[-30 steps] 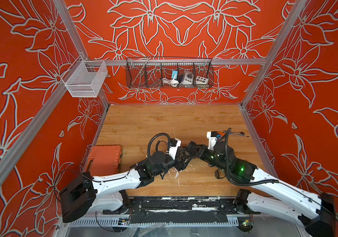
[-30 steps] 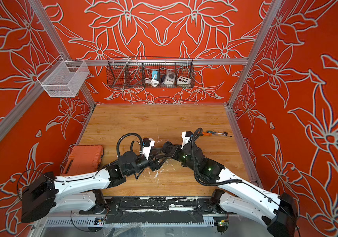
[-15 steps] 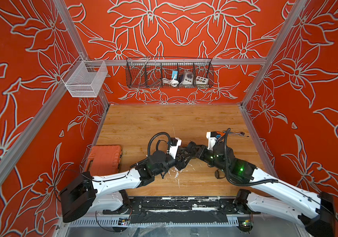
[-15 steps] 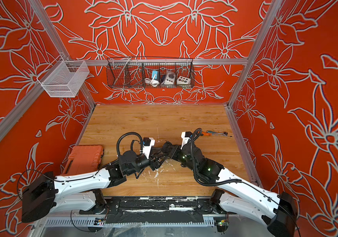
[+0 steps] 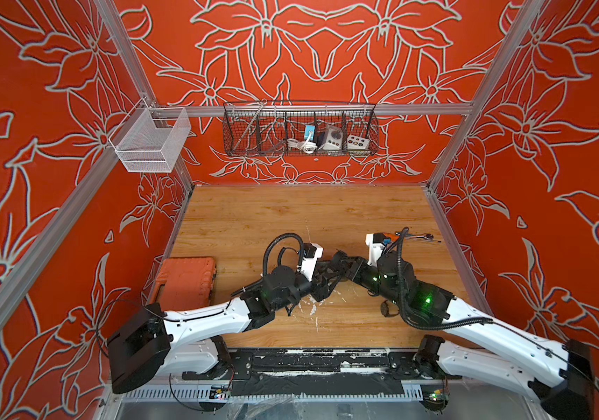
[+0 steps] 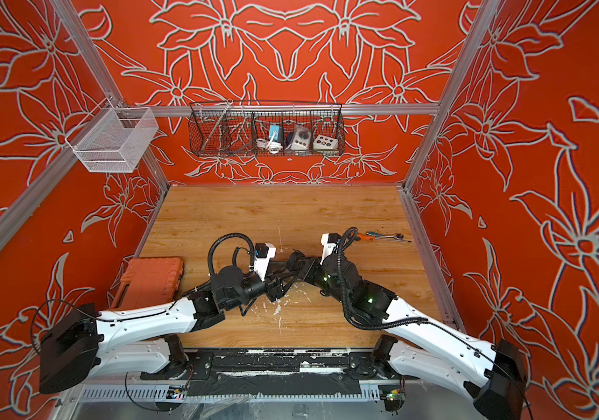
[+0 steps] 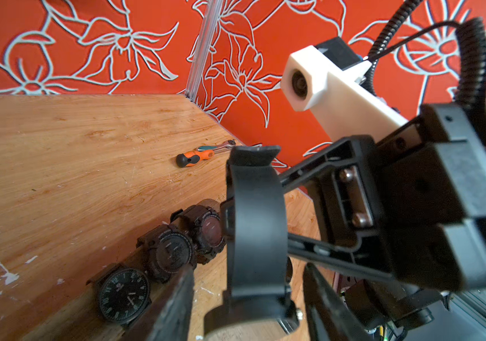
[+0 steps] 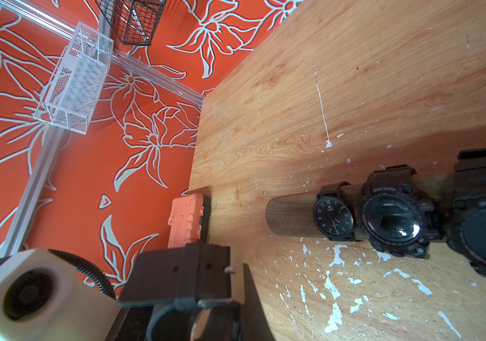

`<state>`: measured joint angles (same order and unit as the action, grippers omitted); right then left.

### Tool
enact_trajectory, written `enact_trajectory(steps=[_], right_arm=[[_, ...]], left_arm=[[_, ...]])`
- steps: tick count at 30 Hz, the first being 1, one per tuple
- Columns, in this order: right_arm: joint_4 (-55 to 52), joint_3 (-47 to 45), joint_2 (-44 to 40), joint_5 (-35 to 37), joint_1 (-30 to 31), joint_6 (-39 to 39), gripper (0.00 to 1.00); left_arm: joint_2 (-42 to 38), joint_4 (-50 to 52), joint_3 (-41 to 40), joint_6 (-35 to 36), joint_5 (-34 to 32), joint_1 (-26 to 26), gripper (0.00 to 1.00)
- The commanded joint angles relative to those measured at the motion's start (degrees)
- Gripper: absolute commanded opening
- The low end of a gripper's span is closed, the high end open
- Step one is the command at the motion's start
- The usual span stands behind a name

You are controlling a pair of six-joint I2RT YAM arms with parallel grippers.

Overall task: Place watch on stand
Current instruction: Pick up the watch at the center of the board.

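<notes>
Above wooden tabletop (image 5: 290, 218), right gripper (image 7: 286, 209) clamps the watch (image 7: 255, 230) (left gripper (image 7: 247, 307) flanks it, grip unclear) near the stand (image 8: 289, 217).

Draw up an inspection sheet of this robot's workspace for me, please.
Surface: wooden table, scratched, flecked with white chips.
Job's things: stand carries three watches; fourth watch held up between the grippers, not yet on it.
Clutter: orange tool case, screwdriver, ratchet wrench.
Grippers: right gripper shut on the fourth watch's strap; left gripper around it, grip unclear.
Cables: black ribbed hose loops over each wrist.
Surroundings: orange flowered walls; black wire basket with gadgets; white mesh basket.
</notes>
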<state>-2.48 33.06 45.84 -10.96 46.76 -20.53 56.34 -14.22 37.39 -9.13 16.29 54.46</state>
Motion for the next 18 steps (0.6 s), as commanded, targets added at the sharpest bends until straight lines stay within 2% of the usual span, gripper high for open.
enact_trajectory(steps=[1,3,7,13,14,18], right_arm=[[-3.6,3.4,2.2,8.7,-0.5,-10.9,0.00],[-3.0,3.7,2.6,9.8,-0.4,-16.2,0.00],[-4.7,5.1,2.8,12.6,-0.5,-26.1,0.00],[-7.7,7.5,3.0,12.7,-0.5,-34.7,0.00],[-8.2,7.6,3.0,12.8,-0.5,-36.1,0.00],[-6.1,7.0,3.0,12.4,-0.3,-39.9,0.00]], left_arm=[[2.4,1.5,0.6,2.1,-5.7,0.0,0.21],[3.3,2.4,1.1,2.0,-7.1,0.0,0.28],[2.5,1.0,-0.7,1.5,-10.5,0.0,0.48],[-1.2,-6.3,-6.7,-0.6,-16.2,0.0,0.87],[-1.4,-7.5,-7.3,-1.4,-16.3,0.0,0.91],[-0.1,-13.1,-8.7,-5.3,-15.0,0.0,0.95]])
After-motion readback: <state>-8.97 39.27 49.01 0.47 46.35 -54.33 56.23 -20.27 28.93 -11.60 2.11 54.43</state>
